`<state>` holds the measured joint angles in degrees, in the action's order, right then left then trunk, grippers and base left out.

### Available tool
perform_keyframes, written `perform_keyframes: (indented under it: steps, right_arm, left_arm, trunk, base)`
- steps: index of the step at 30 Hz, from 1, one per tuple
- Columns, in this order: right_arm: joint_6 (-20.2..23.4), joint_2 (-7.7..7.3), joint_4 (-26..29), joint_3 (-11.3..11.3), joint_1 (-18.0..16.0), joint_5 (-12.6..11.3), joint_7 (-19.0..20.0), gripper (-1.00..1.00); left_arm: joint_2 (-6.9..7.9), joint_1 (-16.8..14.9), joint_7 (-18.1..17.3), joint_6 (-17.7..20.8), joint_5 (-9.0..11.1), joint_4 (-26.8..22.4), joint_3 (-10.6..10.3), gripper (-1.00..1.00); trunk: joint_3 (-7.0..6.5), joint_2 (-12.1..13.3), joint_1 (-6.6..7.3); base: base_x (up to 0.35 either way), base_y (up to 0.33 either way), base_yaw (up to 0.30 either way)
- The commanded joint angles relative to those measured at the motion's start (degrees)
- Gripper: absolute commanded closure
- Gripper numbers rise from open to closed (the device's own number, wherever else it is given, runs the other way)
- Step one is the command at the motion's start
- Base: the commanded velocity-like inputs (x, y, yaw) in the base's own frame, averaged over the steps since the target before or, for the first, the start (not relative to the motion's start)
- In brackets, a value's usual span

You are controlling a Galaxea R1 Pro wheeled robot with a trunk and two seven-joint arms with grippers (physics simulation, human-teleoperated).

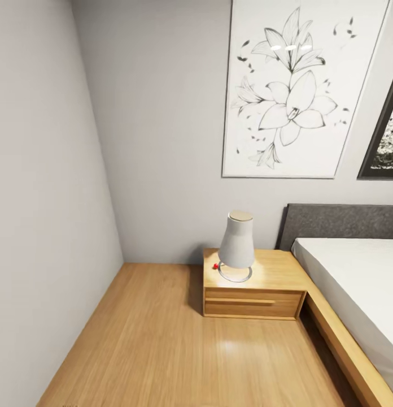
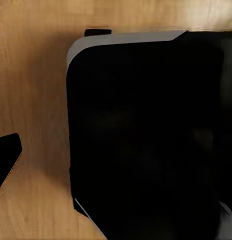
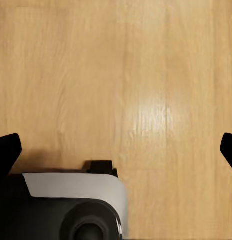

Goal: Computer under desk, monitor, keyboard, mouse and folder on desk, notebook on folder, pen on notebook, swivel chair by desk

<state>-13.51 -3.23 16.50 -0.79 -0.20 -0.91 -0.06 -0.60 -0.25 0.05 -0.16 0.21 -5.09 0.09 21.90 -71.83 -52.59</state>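
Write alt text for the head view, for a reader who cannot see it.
A bedroom corner: a white cone-shaped lamp stands on a low wooden bedside cabinet beside a wood-framed bed with a grey headboard. A framed line drawing of lilies hangs on the grey wall above, over a light wood plank floor.

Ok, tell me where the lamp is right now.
In the head view, the white lamp stands on the low wooden nightstand, right of centre, between the room's corner and the bed, below the flower picture.
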Motion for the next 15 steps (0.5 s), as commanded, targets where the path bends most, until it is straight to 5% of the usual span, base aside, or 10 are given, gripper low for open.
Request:
perform_keyframes:
  steps: [1, 9, 15]
  right_arm:
    - [-1.0, -0.16, 0.5, -0.3, 0.0, -0.3, 0.0, -1.00]
    - [-23.3, -0.26, 4.7, -1.6, -0.2, -2.5, -0.3, -1.00]
    - [-28.0, 0.97, 5.2, -1.7, -3.7, -4.0, -0.3, -1.00]
  left_arm:
    - [-0.06, 0.0, 0.0, 0.0, 0.1, -0.9, 0.0, -1.00]
    - [-0.28, -0.1, 0.0, -0.1, 0.1, -15.8, 0.0, -1.00]
    - [-0.16, -0.3, 0.1, -0.3, 2.8, -21.4, 0.0, -1.00]
  trunk:
    - [-0.12, 0.4, 0.23]
    - [-1.54, 3.6, 1.98]
    - [-2.48, 6.0, 3.30]
  base:
    - [0.000, 0.000, 0.193]
    - [0.000, 0.000, 0.165]
    - [0.000, 0.000, -0.056]
